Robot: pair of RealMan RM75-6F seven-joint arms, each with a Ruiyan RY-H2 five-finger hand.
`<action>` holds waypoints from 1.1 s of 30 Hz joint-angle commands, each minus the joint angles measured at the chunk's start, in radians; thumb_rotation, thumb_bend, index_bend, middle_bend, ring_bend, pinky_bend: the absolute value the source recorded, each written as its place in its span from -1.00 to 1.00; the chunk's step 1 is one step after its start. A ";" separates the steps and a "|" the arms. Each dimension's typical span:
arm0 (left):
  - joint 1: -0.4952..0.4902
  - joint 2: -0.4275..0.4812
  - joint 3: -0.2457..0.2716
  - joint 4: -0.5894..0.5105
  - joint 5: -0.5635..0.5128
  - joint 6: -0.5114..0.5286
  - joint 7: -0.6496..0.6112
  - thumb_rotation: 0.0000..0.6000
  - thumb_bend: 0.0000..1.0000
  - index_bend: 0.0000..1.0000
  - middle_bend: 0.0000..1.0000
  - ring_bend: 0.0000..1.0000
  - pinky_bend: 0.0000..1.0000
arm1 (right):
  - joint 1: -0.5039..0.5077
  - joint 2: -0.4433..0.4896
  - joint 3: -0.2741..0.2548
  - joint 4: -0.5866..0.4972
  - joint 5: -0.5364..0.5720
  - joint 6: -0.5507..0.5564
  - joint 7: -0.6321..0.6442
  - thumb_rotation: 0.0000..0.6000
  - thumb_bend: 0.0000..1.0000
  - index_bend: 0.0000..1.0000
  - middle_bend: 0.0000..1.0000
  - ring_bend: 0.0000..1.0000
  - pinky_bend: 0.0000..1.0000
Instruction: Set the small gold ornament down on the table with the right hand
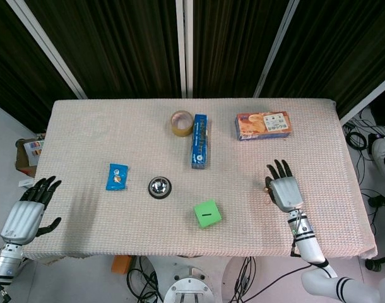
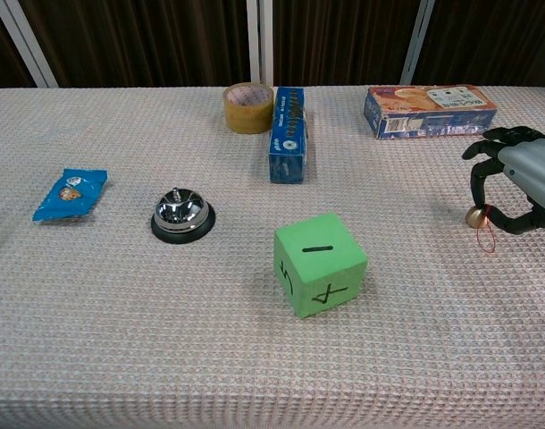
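Currently the right hand (image 2: 521, 183) pinches the small gold ornament (image 2: 476, 215) low over the surface (image 2: 165, 340), right side, its red loop dangling. Left hand (image 1: 28, 214) idle off the surface's edge, fingers apart, holding nothing. Risk: round ornament may roll on release, or the loop may snag a finger. Green cube (image 2: 319, 264) bears black marks; the boxes' print is unreadable.

Your table (image 1: 85, 126) carries a tape roll (image 1: 181, 123) and blue box (image 1: 200, 141) at the far centre, a biscuit box (image 1: 262, 125) far right, a blue packet (image 1: 117, 177) left, a bell (image 1: 159, 187) mid-table, a green cube (image 1: 207, 213) near
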 commanded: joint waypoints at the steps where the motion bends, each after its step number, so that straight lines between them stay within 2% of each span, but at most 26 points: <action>1: 0.000 -0.001 0.000 0.001 0.000 -0.001 0.000 1.00 -0.50 -0.85 -0.92 -0.97 -0.63 | 0.000 0.001 0.000 0.000 -0.001 0.000 0.000 1.00 -0.30 0.54 -0.69 -1.00 -1.00; 9: -0.001 -0.002 0.001 0.002 -0.001 -0.004 -0.001 1.00 -0.50 -0.85 -0.92 -0.97 -0.63 | 0.001 0.016 -0.003 -0.015 0.001 -0.013 -0.002 1.00 -0.43 0.12 -0.71 -1.00 -1.00; 11: -0.001 -0.002 0.001 0.001 0.000 -0.004 0.000 1.00 -0.50 -0.85 -0.92 -0.97 -0.63 | 0.002 0.023 -0.005 -0.024 0.006 -0.022 -0.005 1.00 -0.51 -0.07 -0.73 -1.00 -1.00; 16: -0.001 -0.002 0.001 -0.001 0.000 -0.003 0.002 1.00 -0.50 -0.85 -0.92 -0.97 -0.63 | -0.003 0.043 -0.009 -0.048 0.004 -0.020 0.002 1.00 -0.60 -0.38 -0.79 -1.00 -1.00; 20: 0.002 0.002 0.000 -0.003 0.001 0.005 0.001 1.00 -0.50 -0.85 -0.92 -0.97 -0.63 | -0.022 0.091 -0.017 -0.097 -0.016 0.017 0.019 1.00 -0.65 -0.90 -0.94 -1.00 -1.00; 21: 0.003 0.003 -0.001 -0.003 0.001 0.008 0.000 1.00 -0.50 -0.85 -0.92 -0.97 -0.63 | -0.031 0.111 -0.022 -0.115 -0.022 0.030 0.016 1.00 -0.65 -0.97 -0.97 -1.00 -1.00; 28: 0.014 0.004 -0.005 0.011 0.011 0.040 -0.017 1.00 -0.50 -0.85 -0.92 -0.97 -0.63 | -0.168 0.320 -0.097 -0.259 -0.068 0.188 0.053 1.00 -0.70 -1.00 -1.00 -1.00 -1.00; 33: 0.020 0.005 -0.008 0.020 0.005 0.049 -0.023 1.00 -0.50 -0.85 -0.92 -0.97 -0.63 | -0.309 0.411 -0.132 -0.252 -0.070 0.350 0.171 1.00 -0.70 -1.00 -1.00 -1.00 -1.00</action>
